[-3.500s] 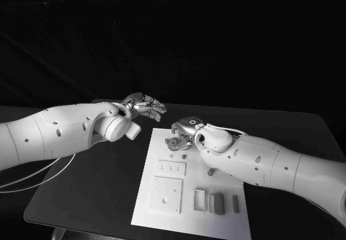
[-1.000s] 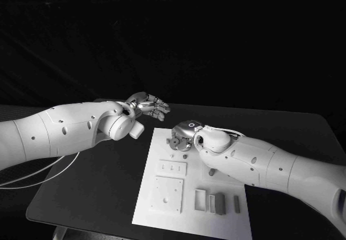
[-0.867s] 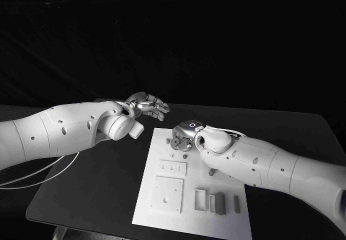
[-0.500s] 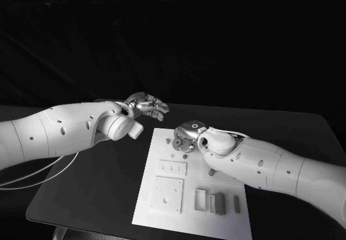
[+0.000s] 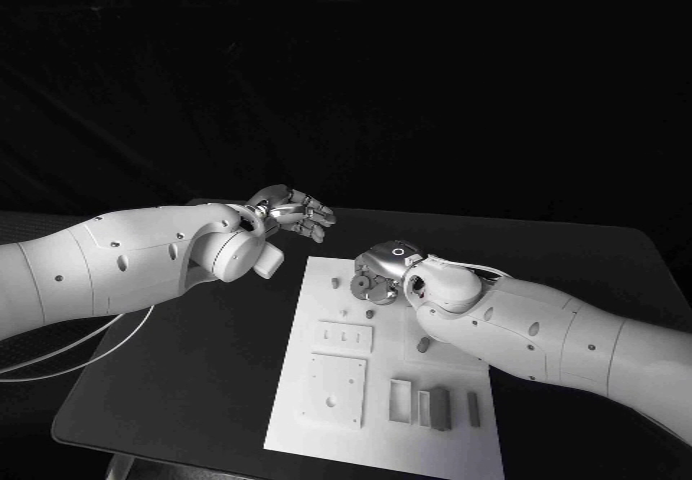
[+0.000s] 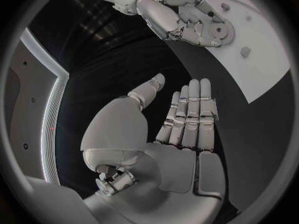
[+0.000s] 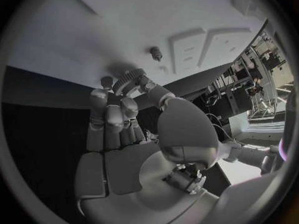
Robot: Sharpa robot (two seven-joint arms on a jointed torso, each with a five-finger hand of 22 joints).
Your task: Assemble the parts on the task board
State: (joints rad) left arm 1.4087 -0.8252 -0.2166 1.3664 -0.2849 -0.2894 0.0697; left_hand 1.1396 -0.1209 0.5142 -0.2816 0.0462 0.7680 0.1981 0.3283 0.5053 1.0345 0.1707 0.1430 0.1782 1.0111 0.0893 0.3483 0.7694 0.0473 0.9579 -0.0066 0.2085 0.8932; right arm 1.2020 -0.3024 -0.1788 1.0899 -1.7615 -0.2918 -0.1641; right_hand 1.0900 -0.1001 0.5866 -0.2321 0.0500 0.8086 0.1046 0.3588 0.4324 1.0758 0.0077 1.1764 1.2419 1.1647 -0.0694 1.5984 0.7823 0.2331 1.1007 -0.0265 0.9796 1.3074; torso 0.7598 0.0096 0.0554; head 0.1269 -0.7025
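Note:
The white task board (image 5: 320,410) lies in the middle of the black table. My right hand (image 5: 384,272) hovers over the board's far end and pinches a small toothed gear (image 5: 378,293) in its fingertips. The right wrist view shows the gear (image 7: 129,79) held just above the board (image 7: 124,20), near a short peg (image 7: 155,53). My left hand (image 5: 296,213) floats open beyond the board's far left corner, fingers straight and together, holding nothing. In the left wrist view the left hand (image 6: 187,119) faces my right hand (image 6: 177,17) and the gear (image 6: 219,32).
Short pegs (image 5: 335,283) (image 5: 369,313) (image 5: 423,344) stand on the board. Two flat square plates (image 5: 343,335) (image 5: 335,388) lie mid-board. Upright blocks (image 5: 400,398) (image 5: 434,408) and a thin bar (image 5: 472,408) sit at the near end. My right forearm (image 5: 548,335) covers the board's right side.
My right hand has drifted a little to the right and toward me over the board's far end, keeping the gear. The left hand has barely moved.

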